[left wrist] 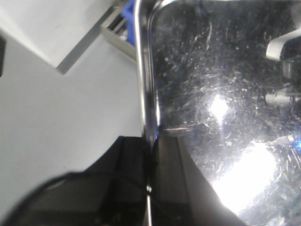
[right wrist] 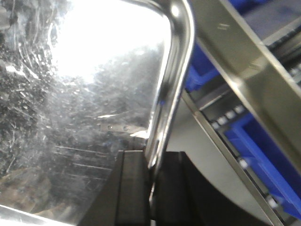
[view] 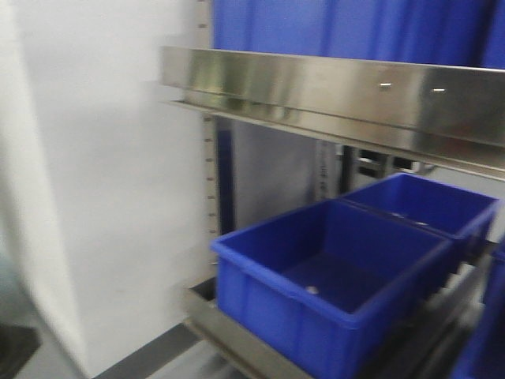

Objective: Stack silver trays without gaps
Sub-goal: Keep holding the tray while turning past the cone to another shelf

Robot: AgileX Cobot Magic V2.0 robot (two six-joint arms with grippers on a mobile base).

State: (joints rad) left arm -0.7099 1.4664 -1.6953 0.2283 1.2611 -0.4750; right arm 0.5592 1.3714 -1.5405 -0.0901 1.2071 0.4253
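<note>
Status: mid-carry, pinching silver tray [left wrist: 211, 70] rim with left fingers [left wrist: 131, 165] and right fingers [right wrist: 131, 183], no stack in view, placement onto others pending.

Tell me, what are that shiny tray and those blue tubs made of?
The silver tray looks like stainless steel: mirror-bright, with glaring highlights and fine scratches all over. The blue bins are probably moulded plastic: even colour, thick rims, dull sheen.

Left gripper [left wrist: 149, 143] and right gripper [right wrist: 151, 157] each clamped on silver tray [left wrist: 225, 94] rim
</note>
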